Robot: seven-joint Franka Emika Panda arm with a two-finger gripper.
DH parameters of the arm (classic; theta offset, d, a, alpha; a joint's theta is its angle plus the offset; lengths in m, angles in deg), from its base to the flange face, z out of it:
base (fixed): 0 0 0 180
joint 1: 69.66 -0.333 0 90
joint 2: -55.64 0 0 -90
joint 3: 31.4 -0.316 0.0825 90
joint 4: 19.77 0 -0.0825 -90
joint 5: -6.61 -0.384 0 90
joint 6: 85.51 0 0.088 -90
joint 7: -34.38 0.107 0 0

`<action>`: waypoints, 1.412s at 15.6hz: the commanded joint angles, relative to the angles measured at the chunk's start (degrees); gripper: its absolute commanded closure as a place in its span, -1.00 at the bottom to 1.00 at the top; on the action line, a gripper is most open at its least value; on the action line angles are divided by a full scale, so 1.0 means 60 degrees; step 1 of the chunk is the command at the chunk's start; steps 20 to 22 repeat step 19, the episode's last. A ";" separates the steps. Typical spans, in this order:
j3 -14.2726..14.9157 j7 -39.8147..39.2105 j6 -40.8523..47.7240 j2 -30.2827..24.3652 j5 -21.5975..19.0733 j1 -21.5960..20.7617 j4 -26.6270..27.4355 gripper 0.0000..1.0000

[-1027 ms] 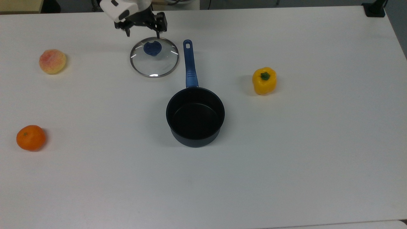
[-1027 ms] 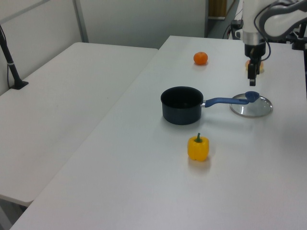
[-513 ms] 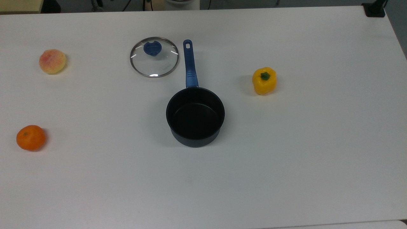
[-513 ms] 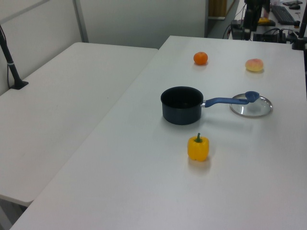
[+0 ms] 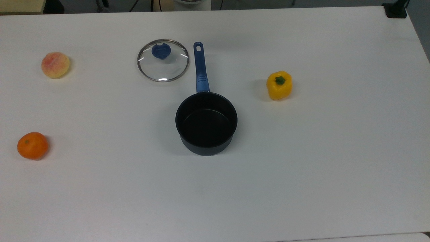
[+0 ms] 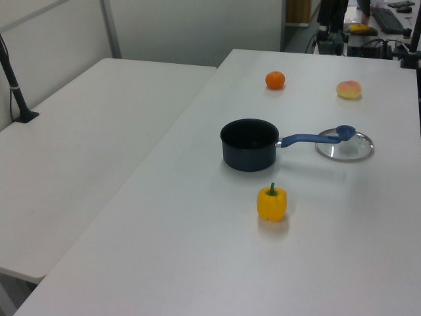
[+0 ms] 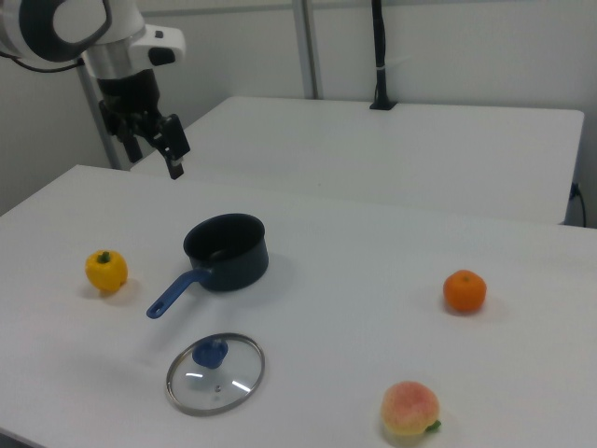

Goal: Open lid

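The lid (image 5: 163, 60) is a clear glass disc with a metal rim and a blue knob. It lies flat on the white table (image 5: 302, 168), just to the top view's left of the pan's blue handle (image 5: 200, 69). The dark saucepan (image 5: 206, 122) stands uncovered and empty. The lid (image 6: 344, 145) and the pan (image 6: 250, 143) show again in the left view. In the right view the lid (image 7: 215, 372) rests near the front edge. My gripper (image 7: 149, 149) hangs high at the right view's upper left, open, holding nothing, far from the lid.
A yellow pepper (image 5: 279, 85) sits to the top view's right of the pan. A peach (image 5: 55, 65) and an orange (image 5: 32, 145) lie far to the top view's left. A second white table (image 7: 392, 159) stands behind in the right view.
One second ago my open gripper hovered just over the lid's far edge. It has since lifted away and left the top view. The lid and pan have not moved.
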 commanded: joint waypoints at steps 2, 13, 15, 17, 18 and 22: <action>-0.0579 0.0025 0.0165 0.0220 -0.0113 0.0309 -0.0099 -1.00; -0.0184 -0.2231 -0.0524 0.0206 0.0239 0.0221 0.0092 -1.00; -0.0184 -0.2246 -0.0509 0.0191 0.0254 0.0206 0.0092 -1.00; -0.0198 -0.2203 -0.0524 0.0191 0.0254 0.0206 0.0092 -1.00; -0.0198 -0.2202 -0.0524 0.0191 0.0254 0.0206 0.0092 -1.00; -0.0184 -0.2202 -0.0509 0.0176 0.0254 0.0206 0.0092 -1.00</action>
